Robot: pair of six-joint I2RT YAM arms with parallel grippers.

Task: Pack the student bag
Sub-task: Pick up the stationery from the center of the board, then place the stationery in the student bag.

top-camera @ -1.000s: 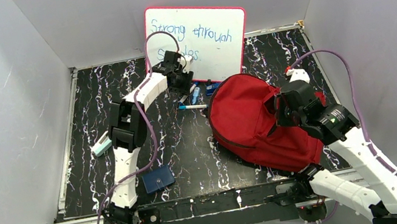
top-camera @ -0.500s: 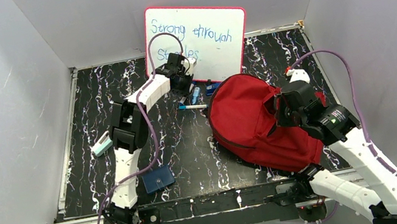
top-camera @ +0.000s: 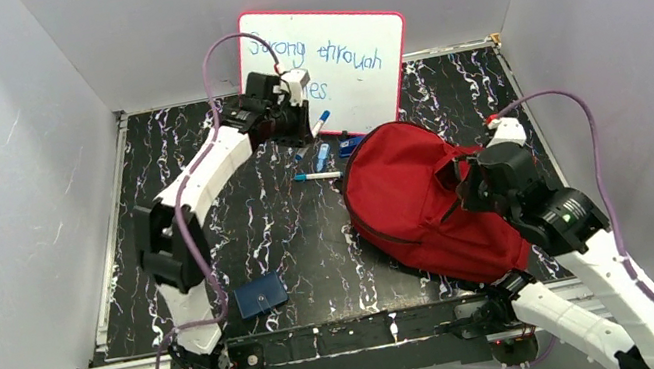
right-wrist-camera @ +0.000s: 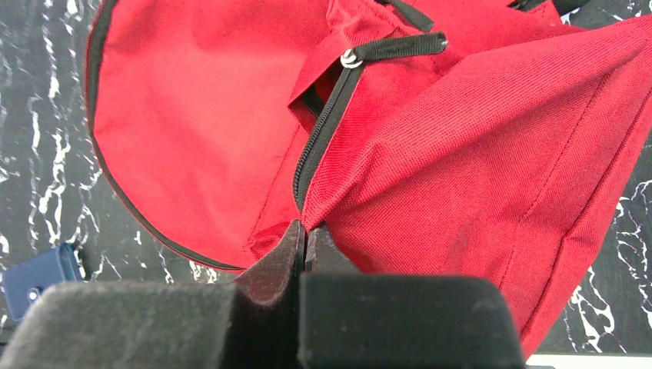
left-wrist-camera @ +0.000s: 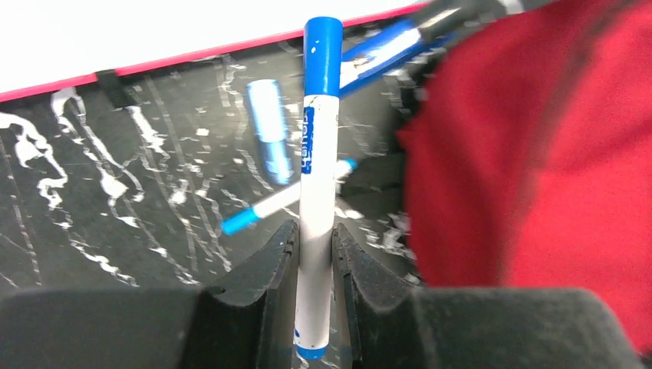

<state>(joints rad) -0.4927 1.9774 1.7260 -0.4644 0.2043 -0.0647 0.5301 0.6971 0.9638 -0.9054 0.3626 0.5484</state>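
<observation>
The student bag [top-camera: 412,200] is a red backpack lying on the right of the table, its black zipper [right-wrist-camera: 319,131] partly undone. My right gripper [right-wrist-camera: 306,234] is shut on the red fabric at the zipper's edge, and it shows in the top view on the bag's right side [top-camera: 463,193]. My left gripper [left-wrist-camera: 314,240] is shut on a white marker with a blue cap [left-wrist-camera: 317,154]. It holds the marker off the table in front of the whiteboard [top-camera: 328,68], left of the bag [left-wrist-camera: 538,154].
Two more blue and white markers [top-camera: 315,176] [top-camera: 323,155] and a small blue item [top-camera: 351,143] lie on the table below the whiteboard. A dark blue case [top-camera: 261,295] sits near the front edge. White walls close in the black marbled table [top-camera: 241,240].
My left gripper has closed on the marker and lifted it off the table. The left arm's elbow has swung out to the left. The right arm has shifted slightly, still gripping the bag.
</observation>
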